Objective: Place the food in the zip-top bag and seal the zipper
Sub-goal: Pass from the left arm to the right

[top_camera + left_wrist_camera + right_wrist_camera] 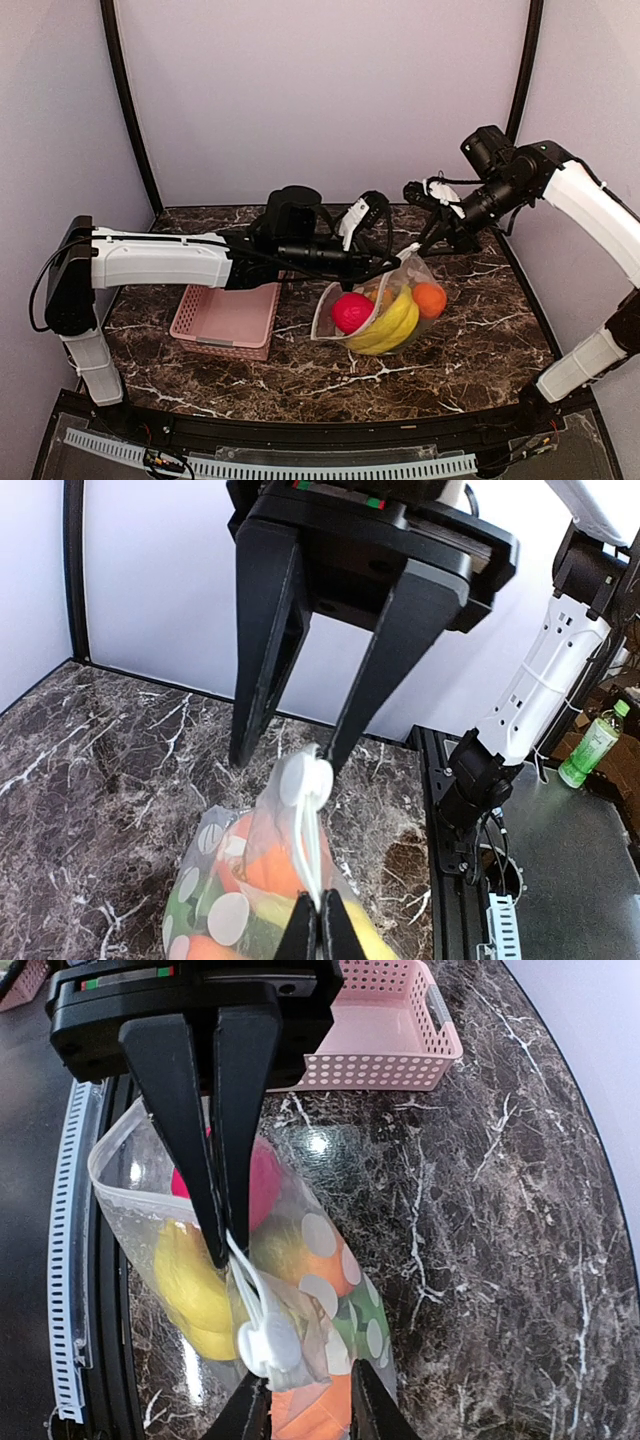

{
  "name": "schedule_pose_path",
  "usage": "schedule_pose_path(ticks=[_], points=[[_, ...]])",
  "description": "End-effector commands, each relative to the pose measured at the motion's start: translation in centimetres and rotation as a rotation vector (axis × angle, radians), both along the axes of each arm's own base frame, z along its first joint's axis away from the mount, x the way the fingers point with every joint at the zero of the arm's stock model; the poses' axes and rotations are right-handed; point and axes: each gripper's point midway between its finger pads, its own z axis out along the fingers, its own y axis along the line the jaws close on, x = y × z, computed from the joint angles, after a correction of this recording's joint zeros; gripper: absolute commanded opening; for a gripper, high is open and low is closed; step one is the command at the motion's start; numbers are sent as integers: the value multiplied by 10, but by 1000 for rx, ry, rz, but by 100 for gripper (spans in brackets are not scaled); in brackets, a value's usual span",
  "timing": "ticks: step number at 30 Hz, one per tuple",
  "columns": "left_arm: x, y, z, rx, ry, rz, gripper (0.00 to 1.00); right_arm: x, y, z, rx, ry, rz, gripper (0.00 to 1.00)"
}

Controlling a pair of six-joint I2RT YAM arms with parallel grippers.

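The polka-dot zip-top bag (408, 285) lies on the marble table with food inside: a magenta-red piece (352, 312), a yellow banana (392, 322) and an orange (429, 299). Green pieces (362, 1322) show through the plastic. The bag's mouth gapes at its left end. My left gripper (322, 936) is shut on the zipper (308, 852) and holds that edge up. A white slider (303, 778) sits on the strip just beyond it. My right gripper (305, 1415) is open, its fingers on either side of the slider (270, 1345) and the bag's corner.
The pink slotted basket (228, 318) stands to the left of the bag, under the left arm, and shows in the right wrist view (385, 1035). A green bottle (592, 742) stands off the table to the right. The table's near edge has a black rail (300, 435).
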Motion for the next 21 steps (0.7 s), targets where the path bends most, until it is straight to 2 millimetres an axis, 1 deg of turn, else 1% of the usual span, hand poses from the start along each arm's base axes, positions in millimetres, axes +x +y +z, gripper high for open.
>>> schedule_pose_path(ticks=[1, 5, 8, 13, 16, 17, 19, 21], points=[[-5, 2, 3, -44, 38, -42, 1, -11, 10, 13, 191, 21, 70, 25], [-4, 3, 3, -50, 48, -44, 1, -10, 11, 10, 235, -25, 69, 23], [-5, 4, 4, -57, 55, -50, 1, -11, 12, 12, 256, -44, 75, 21], [-6, 3, 6, -70, 69, -57, 1, -12, 14, 12, 273, -31, 85, 13], [-4, 4, 7, -78, 75, -56, 1, -11, 14, 9, 266, -27, 80, 11], [-4, 4, 7, -79, 78, -56, 1, -11, 14, 9, 263, -28, 78, 10], [-3, 4, 8, -81, 82, -55, 1, -10, 13, 8, 257, -33, 72, 2], [-2, 5, 6, -77, 85, -52, 1, -9, 11, 8, 247, -45, 63, 0]])
